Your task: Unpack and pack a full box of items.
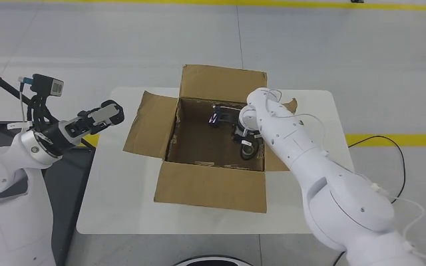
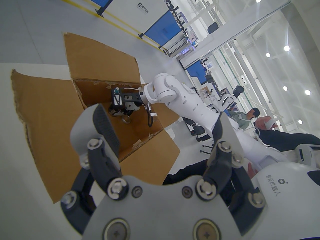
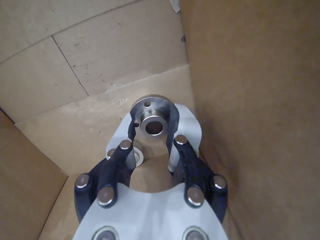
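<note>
An open cardboard box [image 1: 210, 186] stands in the middle of the white table [image 1: 120, 199]. My right gripper [image 1: 247, 145] is down inside it, by the right wall, part open around a round metal flange hub [image 3: 152, 116] with a bored centre. The two fingers [image 3: 175, 118] stand either side of the hub just above the box floor. A second small metal ring [image 3: 138, 156] lies on the floor, partly hidden behind one finger. From the left wrist view the right gripper [image 2: 122, 111] and the hub [image 2: 126, 120] show inside the box [image 2: 50, 126]. My left gripper [image 1: 106, 114] [image 2: 160, 118] hangs open and empty beyond the table's left edge.
All the box flaps [image 1: 148, 123] are folded outward and cover part of the table around it. The box's right wall [image 3: 250, 76] stands close beside the right gripper. Bare cardboard floor [image 3: 87, 58] spreads across the rest of the box.
</note>
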`<act>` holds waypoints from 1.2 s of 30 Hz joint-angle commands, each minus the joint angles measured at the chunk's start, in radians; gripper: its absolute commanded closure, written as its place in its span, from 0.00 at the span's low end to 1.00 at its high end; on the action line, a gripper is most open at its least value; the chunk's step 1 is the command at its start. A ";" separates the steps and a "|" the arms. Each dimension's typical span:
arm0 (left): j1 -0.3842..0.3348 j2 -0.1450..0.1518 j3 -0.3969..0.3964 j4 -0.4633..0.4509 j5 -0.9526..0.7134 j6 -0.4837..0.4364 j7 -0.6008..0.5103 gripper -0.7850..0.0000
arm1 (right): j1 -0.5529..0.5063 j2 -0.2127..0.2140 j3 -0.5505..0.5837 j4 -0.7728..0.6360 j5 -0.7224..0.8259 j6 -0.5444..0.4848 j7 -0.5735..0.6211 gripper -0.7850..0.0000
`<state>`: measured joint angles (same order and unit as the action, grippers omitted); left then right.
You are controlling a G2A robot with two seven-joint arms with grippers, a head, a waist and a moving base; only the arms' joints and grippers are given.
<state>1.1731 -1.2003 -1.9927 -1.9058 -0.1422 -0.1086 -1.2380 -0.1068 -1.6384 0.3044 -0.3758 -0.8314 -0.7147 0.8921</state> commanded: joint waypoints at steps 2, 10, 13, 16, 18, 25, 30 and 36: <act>0.000 0.000 0.000 0.000 0.000 0.000 0.000 0.00 | 0.004 -0.001 0.011 0.004 0.015 -0.032 -0.004 0.61; 0.000 0.000 0.000 0.000 0.000 0.000 0.000 0.00 | 0.008 -0.004 0.022 0.005 0.015 -0.057 0.007 0.56; 0.000 0.000 0.000 0.000 0.000 0.000 0.000 0.00 | 0.006 -0.005 0.024 0.004 0.008 -0.043 0.002 0.52; 0.000 0.000 0.000 0.000 0.000 0.000 0.000 0.00 | 0.004 -0.006 0.026 0.004 0.005 -0.046 0.008 0.52; 0.000 0.000 0.000 0.000 0.000 0.000 0.000 0.00 | 0.001 -0.007 0.028 0.004 0.003 -0.043 0.014 0.52; 0.000 0.000 0.000 0.000 0.000 0.000 0.000 0.00 | -0.003 -0.012 0.033 0.008 -0.001 -0.030 0.039 0.53; 0.000 0.000 0.000 0.000 0.000 0.000 0.000 0.00 | -0.006 -0.014 0.038 0.010 -0.007 -0.027 0.037 0.54; 0.000 0.000 0.000 0.000 0.000 0.000 0.000 0.00 | -0.008 -0.015 0.048 0.019 -0.004 -0.037 0.033 0.56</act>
<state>1.1731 -1.2003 -1.9927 -1.9058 -0.1422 -0.1086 -1.2380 -0.1143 -1.6534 0.3503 -0.3585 -0.8366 -0.7491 0.9274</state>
